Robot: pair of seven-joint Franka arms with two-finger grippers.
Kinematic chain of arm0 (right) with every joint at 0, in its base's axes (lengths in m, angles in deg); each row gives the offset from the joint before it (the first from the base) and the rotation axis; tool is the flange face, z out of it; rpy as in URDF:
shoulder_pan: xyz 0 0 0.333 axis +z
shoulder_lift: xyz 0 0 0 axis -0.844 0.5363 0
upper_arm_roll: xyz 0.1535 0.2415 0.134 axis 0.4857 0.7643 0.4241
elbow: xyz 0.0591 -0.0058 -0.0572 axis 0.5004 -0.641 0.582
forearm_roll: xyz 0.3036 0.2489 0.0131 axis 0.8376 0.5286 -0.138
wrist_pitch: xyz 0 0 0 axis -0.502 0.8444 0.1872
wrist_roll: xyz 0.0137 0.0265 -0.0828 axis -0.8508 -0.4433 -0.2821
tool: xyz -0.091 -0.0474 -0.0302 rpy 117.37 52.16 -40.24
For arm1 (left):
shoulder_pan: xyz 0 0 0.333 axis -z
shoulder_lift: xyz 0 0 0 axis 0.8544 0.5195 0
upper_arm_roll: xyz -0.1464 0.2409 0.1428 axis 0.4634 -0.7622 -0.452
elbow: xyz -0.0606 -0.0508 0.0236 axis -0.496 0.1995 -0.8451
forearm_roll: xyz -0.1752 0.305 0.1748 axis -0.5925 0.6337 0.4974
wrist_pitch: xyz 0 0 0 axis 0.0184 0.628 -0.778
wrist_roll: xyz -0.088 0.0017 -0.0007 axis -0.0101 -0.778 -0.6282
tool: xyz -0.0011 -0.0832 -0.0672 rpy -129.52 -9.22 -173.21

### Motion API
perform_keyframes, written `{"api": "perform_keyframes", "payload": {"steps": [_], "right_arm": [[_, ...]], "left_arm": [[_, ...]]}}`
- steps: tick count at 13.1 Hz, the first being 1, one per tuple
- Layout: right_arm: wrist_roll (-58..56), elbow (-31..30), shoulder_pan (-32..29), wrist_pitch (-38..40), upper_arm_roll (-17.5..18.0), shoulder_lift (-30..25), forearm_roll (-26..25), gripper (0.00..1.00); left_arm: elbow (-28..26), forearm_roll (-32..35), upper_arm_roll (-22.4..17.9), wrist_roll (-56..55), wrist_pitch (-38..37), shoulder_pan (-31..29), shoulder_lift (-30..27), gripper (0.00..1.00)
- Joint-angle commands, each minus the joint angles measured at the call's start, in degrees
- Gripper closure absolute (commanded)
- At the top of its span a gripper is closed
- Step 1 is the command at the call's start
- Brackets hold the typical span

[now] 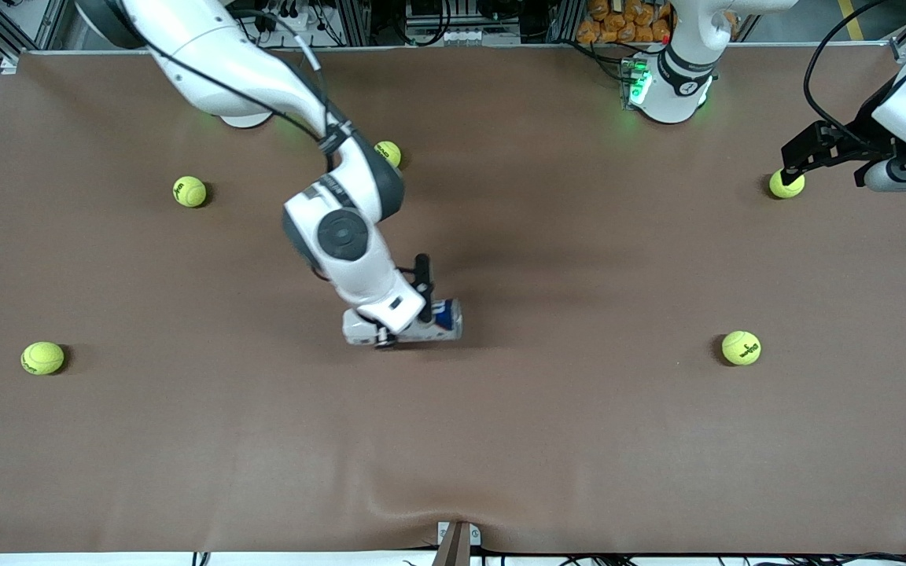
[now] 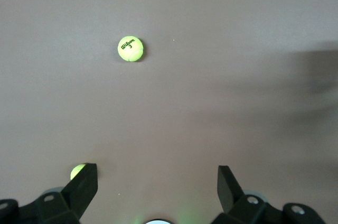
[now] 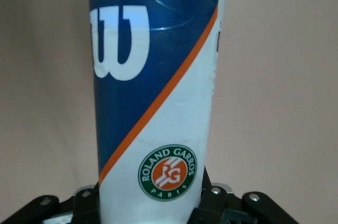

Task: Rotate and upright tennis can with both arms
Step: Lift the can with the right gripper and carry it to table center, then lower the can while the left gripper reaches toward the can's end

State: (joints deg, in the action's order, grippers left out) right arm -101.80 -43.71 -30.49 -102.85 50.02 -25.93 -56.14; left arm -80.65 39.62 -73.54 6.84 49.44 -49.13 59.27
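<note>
Under the right gripper (image 1: 410, 318), near the middle of the table (image 1: 547, 440), the can (image 1: 443, 318) is seen held in the air on its side, its length running toward the left arm's end. In the right wrist view the fingers (image 3: 203, 208) are set against either flank of the can (image 3: 158, 102) around its middle, so a closed hold on it is judged. A slip is the main risk: the tube is smooth and round and is held around its middle only, so it could be rolled or twisted out of the pads when it is turned or tipped up. No ball is close enough to the can to be struck. Well apart, at the left arm's end, the left gripper (image 1: 823, 153) waits over the table with its fingers (image 2: 84, 184) spread wide and nothing between them; a ball (image 1: 786, 184) lies on the table well below one fingertip.
</note>
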Motion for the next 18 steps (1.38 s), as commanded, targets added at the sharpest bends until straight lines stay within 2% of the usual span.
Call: {"api": "perform_keyframes", "payload": {"steps": [1, 5, 9, 11, 12, 13, 18], "right_arm": [[4.85, 0.28, 3.84, -2.89, -1.57, 2.24, -3.04, 0.38], [17.17, 0.37, 8.51, -3.60, -2.02, 4.52, -10.68, 0.39], [22.11, 1.42, 10.28, -8.51, -2.73, 8.57, -13.24, 0.36], [21.94, 2.30, 10.28, -9.84, -2.90, 9.97, -13.42, 0.28], [21.94, 2.74, 10.28, -9.85, -2.90, 10.15, -13.42, 0.17], [21.94, 2.74, 10.28, -10.28, -2.90, 10.16, -13.42, 0.00], [22.46, 2.74, 10.36, -10.73, -2.81, 9.63, -13.34, 0.00]], "left_arm": [[1.08, -0.65, 0.10, 0.90, 0.13, 0.09, 0.96, 0.00], [1.07, -1.00, 0.36, 0.72, 0.13, 0.53, 2.97, 0.00], [1.07, -3.54, 0.45, 1.25, 0.13, 0.71, 6.31, 0.00], [1.16, -7.31, 0.37, 0.90, 0.13, 1.24, 8.68, 0.00], [1.16, -9.59, 0.36, 0.90, 0.22, 1.24, 10.00, 0.00], [1.16, -11.79, 0.36, 0.64, 0.39, 1.24, 11.84, 0.00], [1.08, -22.95, 0.45, 0.02, 6.36, 2.20, 19.84, 0.00]]}}
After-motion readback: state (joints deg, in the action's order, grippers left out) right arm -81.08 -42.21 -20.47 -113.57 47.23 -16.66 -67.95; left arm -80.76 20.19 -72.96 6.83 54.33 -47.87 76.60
